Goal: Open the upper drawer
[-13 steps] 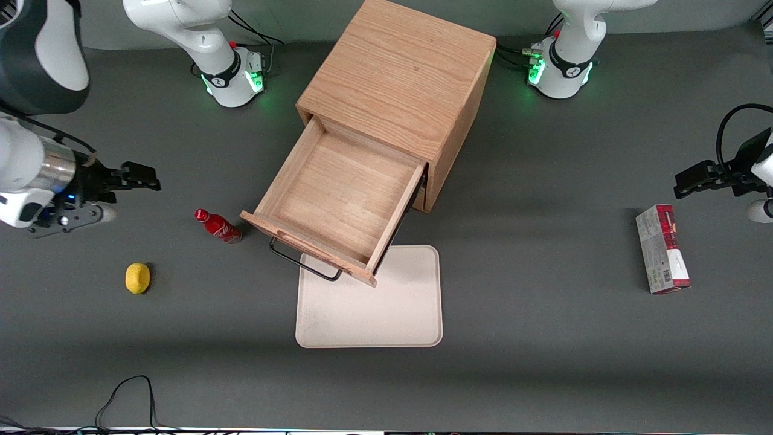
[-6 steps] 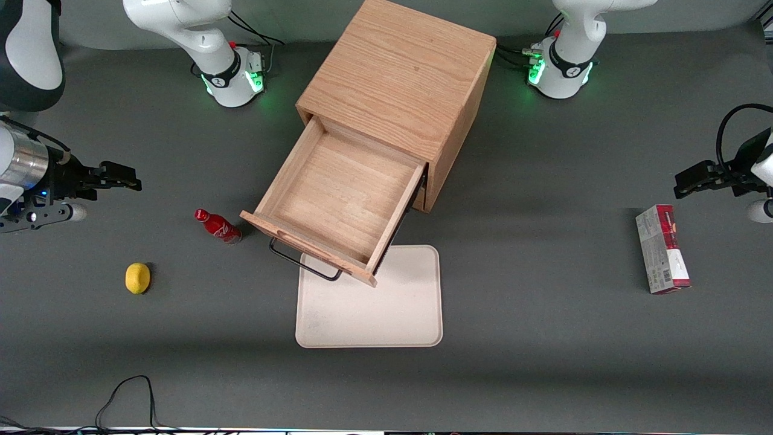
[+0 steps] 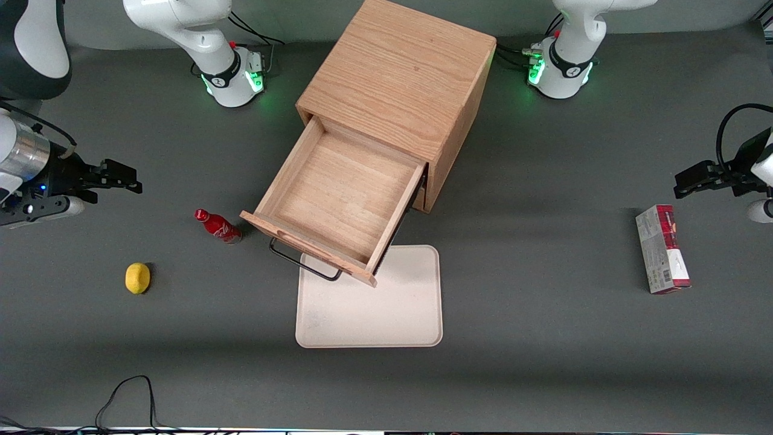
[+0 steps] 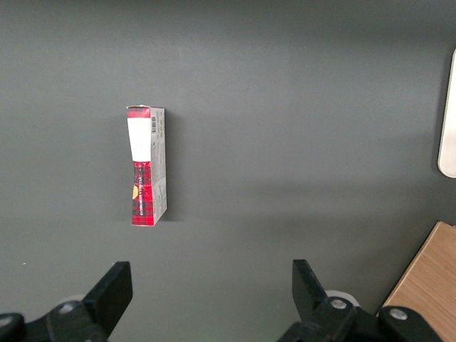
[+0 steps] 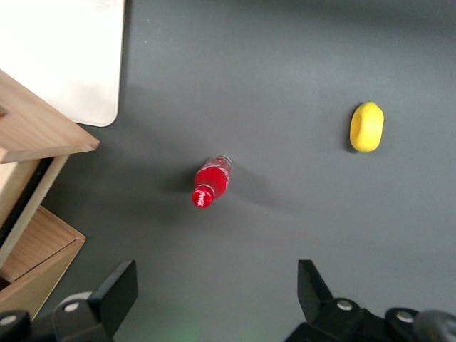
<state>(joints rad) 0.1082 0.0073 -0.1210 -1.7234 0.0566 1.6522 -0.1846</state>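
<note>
Plainly the upper drawer (image 3: 338, 202) stands pulled out (lower drawer hidden), the tool (image 3: 124, 179) spread, empty, well apart.

tool (image 3: 124, 180) farther from drawer (image 3: 338, 199) now

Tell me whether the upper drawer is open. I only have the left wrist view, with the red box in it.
Observer: Yes, the upper drawer stands well out of the oak cabinet.
Operator: Is the gripper on the handle?
Observer: No, it hangs open toward the working arm's end of the table, well apart from the handle, holding nothing.
Operator: Anything on the table between them?
Observer: A red bottle lies there, close beside the drawer's front.
</note>
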